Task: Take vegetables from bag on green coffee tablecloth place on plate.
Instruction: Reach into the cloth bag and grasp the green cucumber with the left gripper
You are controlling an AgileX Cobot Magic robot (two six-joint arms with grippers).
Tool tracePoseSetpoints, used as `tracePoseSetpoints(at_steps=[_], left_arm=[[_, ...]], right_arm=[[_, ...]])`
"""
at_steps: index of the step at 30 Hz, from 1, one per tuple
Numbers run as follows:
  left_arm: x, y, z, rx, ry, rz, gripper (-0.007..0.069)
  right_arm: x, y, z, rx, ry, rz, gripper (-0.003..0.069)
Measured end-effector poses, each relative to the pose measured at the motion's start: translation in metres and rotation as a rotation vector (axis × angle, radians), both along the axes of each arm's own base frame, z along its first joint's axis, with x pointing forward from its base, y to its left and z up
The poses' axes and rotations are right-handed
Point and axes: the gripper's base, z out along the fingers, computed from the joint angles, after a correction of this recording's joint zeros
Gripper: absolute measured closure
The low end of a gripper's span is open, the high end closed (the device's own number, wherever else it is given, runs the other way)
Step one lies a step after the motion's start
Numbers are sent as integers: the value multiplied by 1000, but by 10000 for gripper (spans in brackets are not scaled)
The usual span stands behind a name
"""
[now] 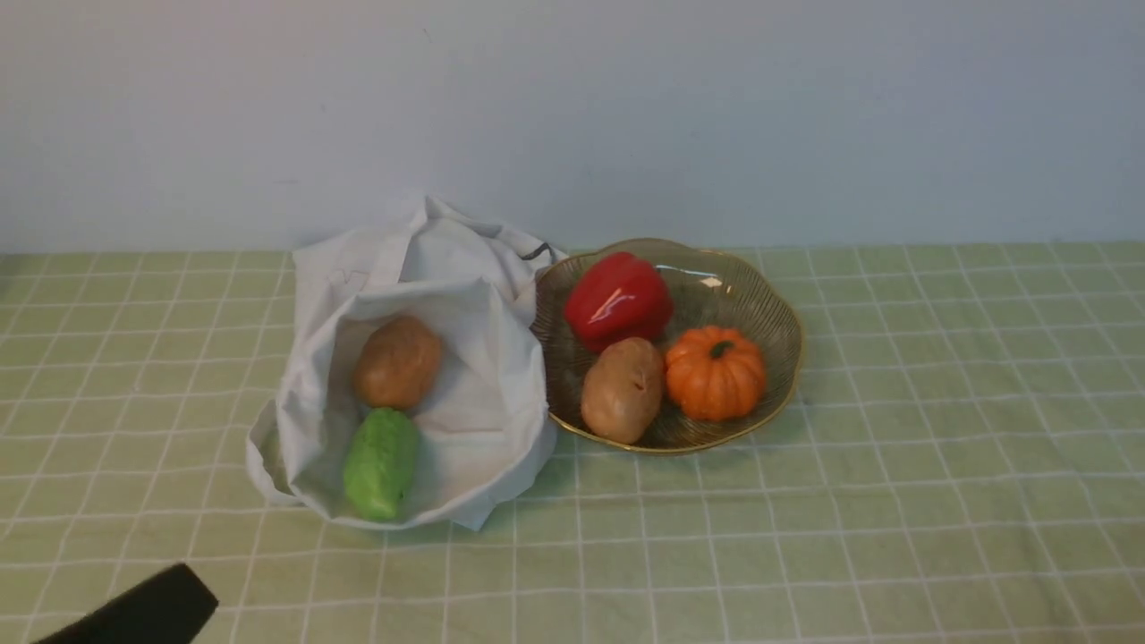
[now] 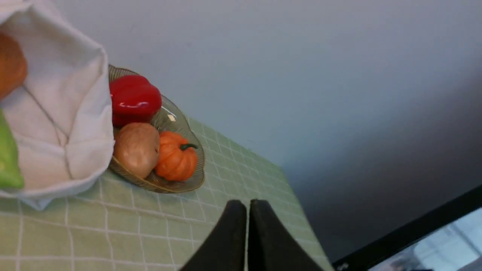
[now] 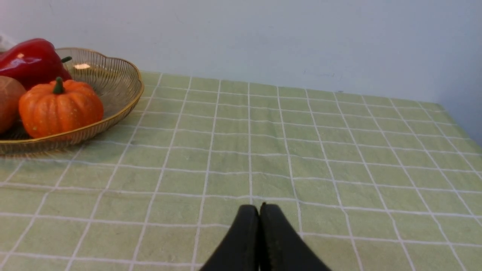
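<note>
The bumpy green vegetable [image 1: 381, 463] lies in the open white bag [image 1: 483, 295] next to a brown potato [image 1: 397, 362]; its edge shows in the left wrist view [image 2: 7, 162]. The ribbed glass plate [image 1: 760, 295] to the bag's right holds a red pepper [image 1: 617, 300], a potato [image 1: 623, 389] and an orange pumpkin [image 1: 715, 373]. My left gripper [image 2: 247, 205] is shut and empty, well above the pale green checked tablecloth [image 1: 894, 447] near the front left [image 1: 170, 595], short of the bag. My right gripper [image 3: 259, 209] is shut and empty over bare cloth, right of the plate [image 3: 113, 75].
A pale wall stands right behind the bag and plate. In the left wrist view the cloth's right edge [image 2: 301, 210] has the shaded wall beyond it.
</note>
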Motion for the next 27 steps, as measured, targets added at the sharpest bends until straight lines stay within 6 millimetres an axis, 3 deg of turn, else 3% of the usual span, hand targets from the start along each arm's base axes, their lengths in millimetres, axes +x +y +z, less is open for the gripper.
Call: tracePoseSetpoints(at_steps=[4, 5, 9, 13, 18, 22, 27], left_arm=[[20, -6, 19, 244, 155, -129, 629], [32, -6, 20, 340, 246, -169, 629], [74, 0, 10, 582, 562, -276, 629], [112, -1, -2, 610, 762, -342, 629], [136, -32, -10, 601, 782, -461, 629], [150, -57, -2, 660, 710, -467, 624], [169, -81, 2, 788, 708, -426, 552]], right_arm=[[0, 0, 0, 0, 0, 0, 674], [0, 0, 0, 0, 0, 0, 674], [0, 0, 0, 0, 0, 0, 674], [0, 0, 0, 0, 0, 0, 674], [0, 0, 0, 0, 0, 0, 674], [0, 0, 0, 0, 0, 0, 674], [0, 0, 0, 0, 0, 0, 674]])
